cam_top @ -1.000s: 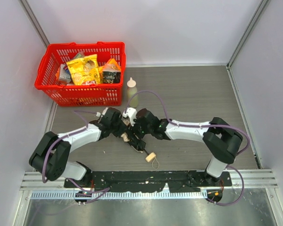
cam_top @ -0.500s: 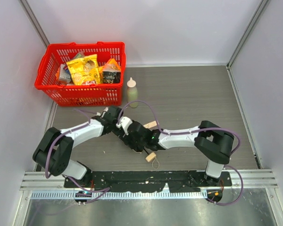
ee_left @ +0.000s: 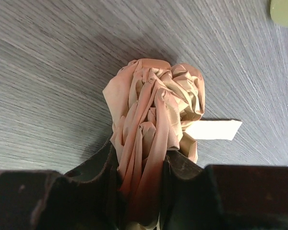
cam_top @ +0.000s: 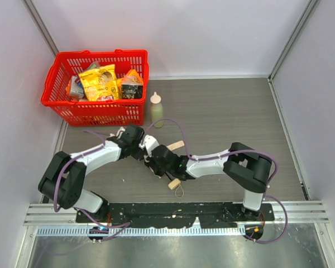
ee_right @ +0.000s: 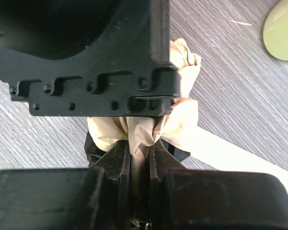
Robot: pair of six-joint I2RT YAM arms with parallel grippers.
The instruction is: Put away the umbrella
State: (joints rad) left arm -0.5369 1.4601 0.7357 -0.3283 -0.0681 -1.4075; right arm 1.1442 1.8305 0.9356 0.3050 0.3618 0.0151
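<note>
Beige crumpled-fabric compact umbrella (ee_left: 156,110) at grey wood-grain desk (cam_top: 240,111), near front edge, left of centre; fabric clenched by left gripper (ee_left: 141,165) and right gripper (ee_right: 139,155). Gathering judged underway; tighter bundling called for next.
</note>
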